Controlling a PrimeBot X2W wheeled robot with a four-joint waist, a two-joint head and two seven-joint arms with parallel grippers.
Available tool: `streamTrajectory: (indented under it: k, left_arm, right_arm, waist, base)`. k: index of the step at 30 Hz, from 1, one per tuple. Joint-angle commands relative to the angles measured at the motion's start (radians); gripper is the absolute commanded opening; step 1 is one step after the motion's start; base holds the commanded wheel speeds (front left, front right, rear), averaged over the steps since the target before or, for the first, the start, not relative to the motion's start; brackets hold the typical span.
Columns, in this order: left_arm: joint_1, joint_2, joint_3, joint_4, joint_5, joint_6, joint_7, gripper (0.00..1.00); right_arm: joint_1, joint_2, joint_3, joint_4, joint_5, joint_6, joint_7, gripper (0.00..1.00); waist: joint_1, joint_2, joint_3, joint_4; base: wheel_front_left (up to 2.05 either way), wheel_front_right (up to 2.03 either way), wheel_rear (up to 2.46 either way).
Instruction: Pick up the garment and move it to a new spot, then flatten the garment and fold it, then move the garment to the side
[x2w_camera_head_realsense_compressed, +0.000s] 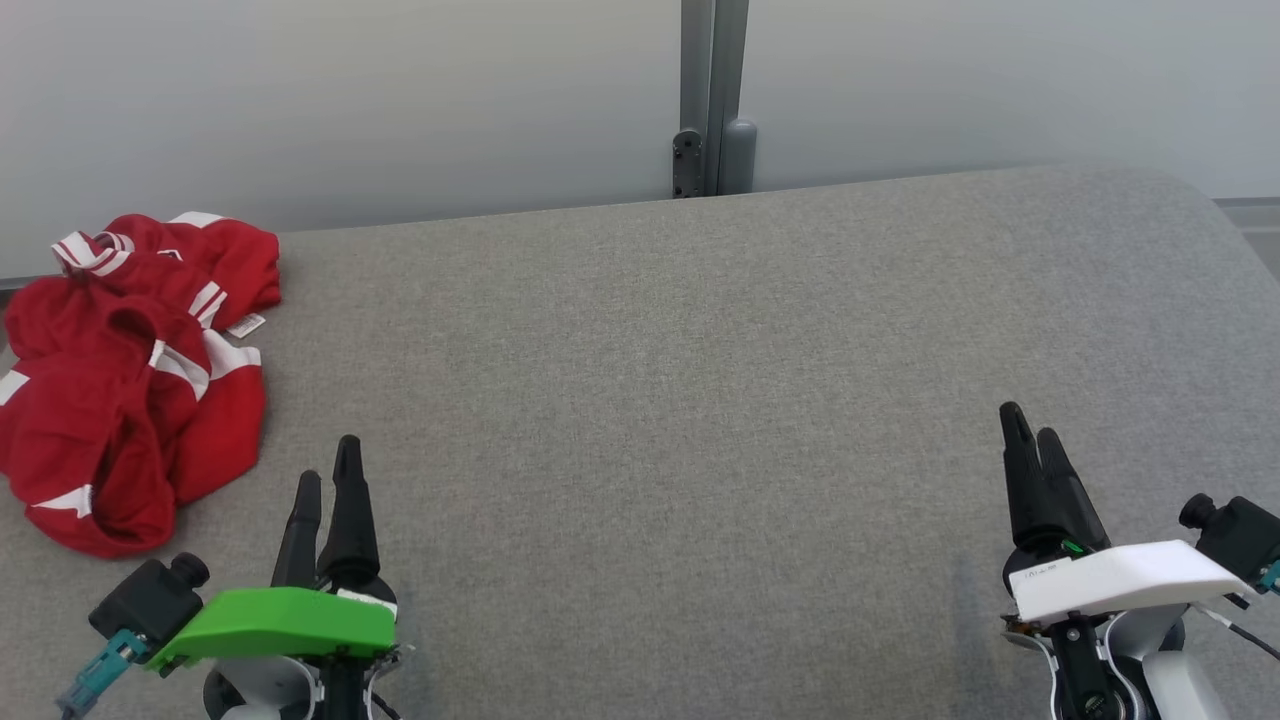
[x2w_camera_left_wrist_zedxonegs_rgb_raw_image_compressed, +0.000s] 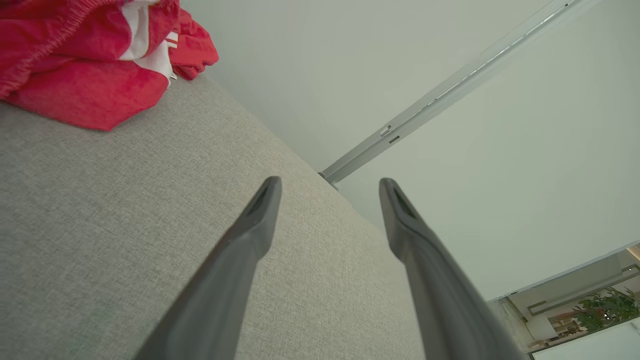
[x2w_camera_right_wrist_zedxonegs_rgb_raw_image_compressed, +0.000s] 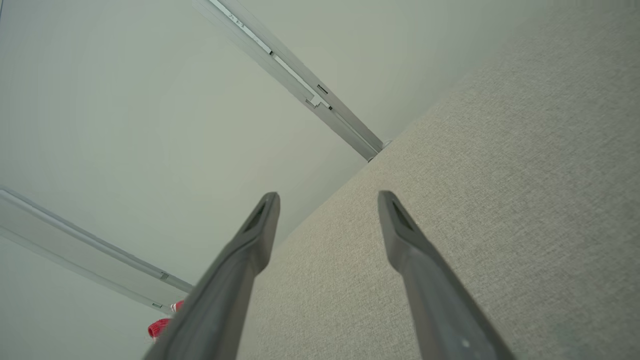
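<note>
Your left gripper sits near left, jaws parted, holding nothing; right gripper near right, likewise released; red garment lies crumpled far left on grey surface, its left edge cut off.

- The red garment has white stripes and trim, and a small white label pokes out at its right edge.
- It lies crumpled in a loose, bunched heap, neither flattened nor folded.
- It rests at the far left of the grey fabric surface, reaching close to the back edge.
- The left wrist view shows a gathered, elastic-looking hem.
</note>
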Motion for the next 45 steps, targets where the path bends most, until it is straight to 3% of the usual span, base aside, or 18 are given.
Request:
streamTrajectory:
  k: [1,24,45]
  left_arm:
    - [-0.001,0.008,-0.006,-0.018,0.044,0.005,-0.011,1.00]
    - [0.047,0.010,-0.037,-0.011,0.385,0.026,-0.073,1.00]
    - [0.083,0.012,-0.053,-0.003,0.579,0.027,-0.120,1.00]
  right_arm:
    - [-0.001,-0.007,0.004,-0.022,-0.033,0.000,-0.012,1.00]
    - [0.021,-0.009,0.052,-0.034,-0.384,0.000,-0.074,1.00]
    - [0.027,-0.010,0.076,-0.012,-0.599,0.000,-0.123,1.00]
  waist:
    - [0.0000,0.0000,0.000,0.000]
    - [0.0000,0.0000,-0.012,0.004]
    - [0.0000,0.0000,-0.016,0.006]
  base:
    - [0.00,0.00,0.00]
    - [0.00,0.00,0.00]
    - [0.00,0.00,0.00]
